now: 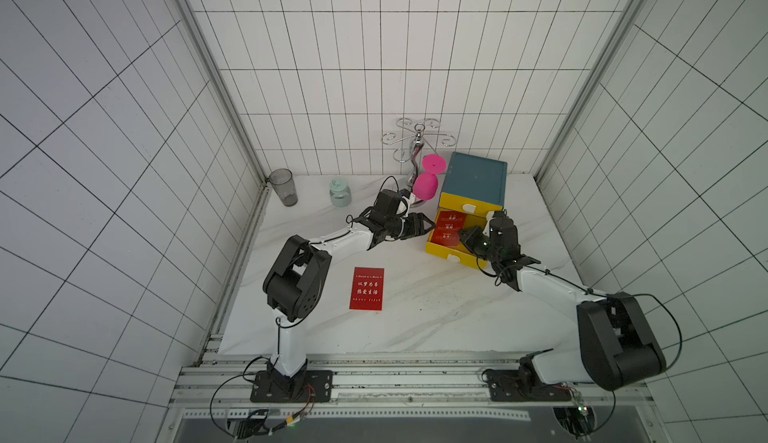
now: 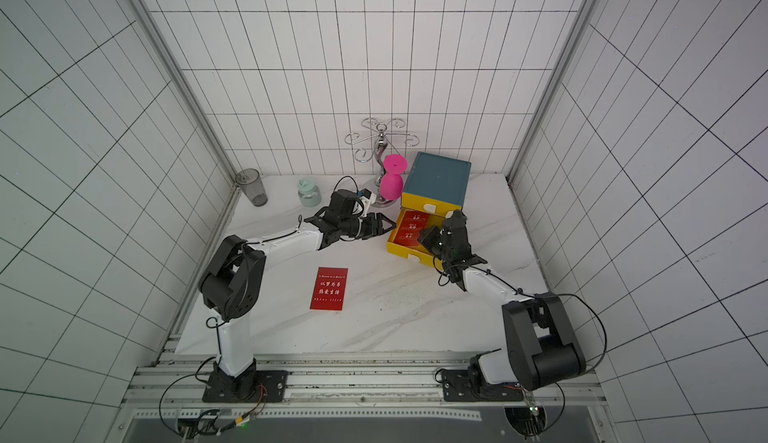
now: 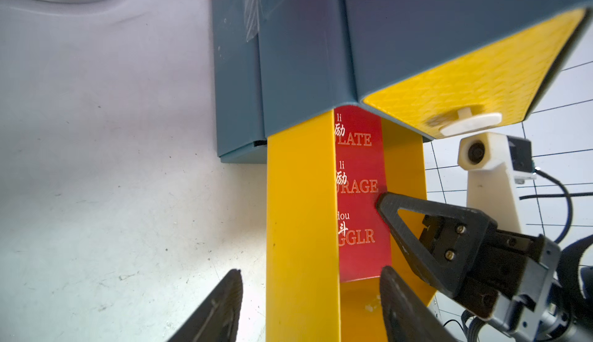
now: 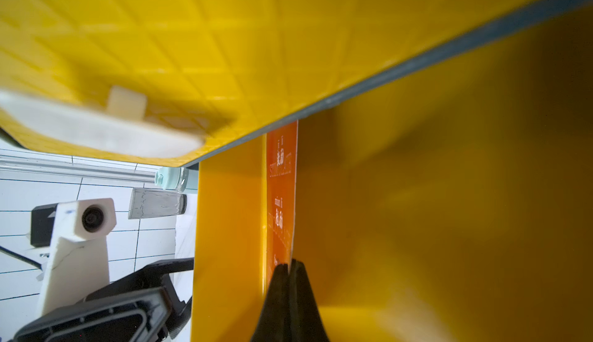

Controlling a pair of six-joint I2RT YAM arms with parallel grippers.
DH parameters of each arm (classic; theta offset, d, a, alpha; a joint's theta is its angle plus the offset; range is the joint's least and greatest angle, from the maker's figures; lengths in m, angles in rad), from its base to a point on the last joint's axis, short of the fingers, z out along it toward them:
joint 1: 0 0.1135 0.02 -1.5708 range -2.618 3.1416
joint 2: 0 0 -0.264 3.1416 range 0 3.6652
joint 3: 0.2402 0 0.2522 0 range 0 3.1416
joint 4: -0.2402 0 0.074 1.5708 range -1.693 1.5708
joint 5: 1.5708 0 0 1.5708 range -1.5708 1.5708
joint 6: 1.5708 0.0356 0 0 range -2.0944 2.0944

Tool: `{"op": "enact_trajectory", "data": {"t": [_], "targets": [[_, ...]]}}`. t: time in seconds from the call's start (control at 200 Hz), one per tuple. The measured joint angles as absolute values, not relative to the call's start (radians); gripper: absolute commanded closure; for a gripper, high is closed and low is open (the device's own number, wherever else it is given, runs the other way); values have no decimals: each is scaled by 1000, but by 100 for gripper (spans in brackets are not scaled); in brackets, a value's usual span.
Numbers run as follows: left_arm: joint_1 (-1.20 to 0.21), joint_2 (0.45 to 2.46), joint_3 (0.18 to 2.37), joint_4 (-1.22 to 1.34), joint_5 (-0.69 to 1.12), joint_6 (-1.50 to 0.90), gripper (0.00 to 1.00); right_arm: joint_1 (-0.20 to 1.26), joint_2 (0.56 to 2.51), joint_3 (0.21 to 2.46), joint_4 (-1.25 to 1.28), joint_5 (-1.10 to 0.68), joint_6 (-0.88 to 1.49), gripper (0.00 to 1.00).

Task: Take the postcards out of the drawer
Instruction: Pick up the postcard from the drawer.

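Observation:
A red postcard lies flat on the marble table in both top views. More red postcard shows inside the open yellow drawer of the blue cabinet. My right gripper reaches into the drawer and is shut on that postcard's edge. My left gripper is open at the drawer's left side. It straddles the side wall, with one finger outside over the table and one inside.
The upper yellow drawer is closed. Just left of the cabinet a pink glass hangs on a chrome rack. Against the back wall to the left stand a grey tumbler and a mint-green jar.

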State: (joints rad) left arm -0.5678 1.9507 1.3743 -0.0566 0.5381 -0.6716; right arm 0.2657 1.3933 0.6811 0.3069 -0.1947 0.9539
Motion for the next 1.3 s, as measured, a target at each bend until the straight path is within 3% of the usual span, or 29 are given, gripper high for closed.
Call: {"op": "enact_trajectory", "data": {"t": [0.545, 1.049, 1.299], "targets": [[-493, 1803, 1343, -36, 519, -683, 31, 175, 1193, 730, 129, -280, 1027, 100], [-489, 1643, 1135, -34, 616, -686, 31, 157, 1022, 687, 110, -589, 1077, 100], [-489, 1612, 987, 144, 718, -797, 36, 161, 964, 537, 180, -693, 1111, 100]]}}
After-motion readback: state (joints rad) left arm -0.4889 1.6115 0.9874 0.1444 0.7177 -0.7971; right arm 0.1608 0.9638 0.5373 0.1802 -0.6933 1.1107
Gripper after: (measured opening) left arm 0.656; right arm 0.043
